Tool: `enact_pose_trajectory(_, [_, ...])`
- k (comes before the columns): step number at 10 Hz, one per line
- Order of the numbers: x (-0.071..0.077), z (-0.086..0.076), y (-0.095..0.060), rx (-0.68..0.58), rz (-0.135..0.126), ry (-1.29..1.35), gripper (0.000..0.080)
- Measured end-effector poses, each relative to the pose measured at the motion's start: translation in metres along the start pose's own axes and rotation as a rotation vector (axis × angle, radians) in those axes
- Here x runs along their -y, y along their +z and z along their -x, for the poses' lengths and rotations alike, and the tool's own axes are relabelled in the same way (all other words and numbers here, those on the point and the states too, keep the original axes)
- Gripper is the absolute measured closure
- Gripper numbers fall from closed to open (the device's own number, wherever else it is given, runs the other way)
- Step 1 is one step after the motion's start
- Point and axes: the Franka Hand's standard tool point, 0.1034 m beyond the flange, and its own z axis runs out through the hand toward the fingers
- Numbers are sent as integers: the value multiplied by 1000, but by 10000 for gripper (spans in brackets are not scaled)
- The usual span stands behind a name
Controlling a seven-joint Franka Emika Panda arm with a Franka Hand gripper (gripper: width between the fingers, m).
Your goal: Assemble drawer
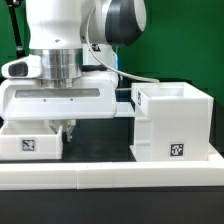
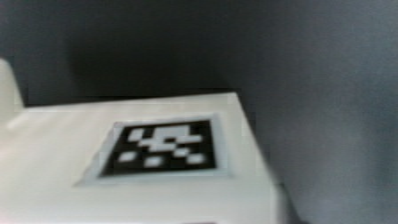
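Observation:
The tall white box shell stands on the exterior view's right, open at the top, with a square tag on its front. A white knobbed tray with a tag lies on the left. My gripper hangs low at that tray's right end; its fingers are dark and half hidden, but the jaws are nearly shut. In the wrist view the tray's white face with its tag fills the lower left of the picture close below the camera. Another white part sits against the shell's left side, behind my hand.
The long low white border rail runs along the front of the black table. A green wall is behind. My arm's bulky white hand covers the left of the scene.

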Motion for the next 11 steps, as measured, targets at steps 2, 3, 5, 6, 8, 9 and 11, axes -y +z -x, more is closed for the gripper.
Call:
enact_pose_trajectory(2, [0,0,0,0,0,0,758])
enact_pose_trajectory(3, [0,0,0,0,0,0,758])
enact_pose_trajectory(5, [3,-1,-1,5,-4,1,759])
enact_pose_trajectory(6, [23,-8,-17,14,-18,-38,758])
enact_pose_trajectory(8, [41,-17,-34,4,-25,-98,758])
enact_pose_trajectory(9, [47,-20,-40,-1,-28,-148,758])
enact_pose_trajectory(11, [44,-18,-38,1,-26,-188,758])
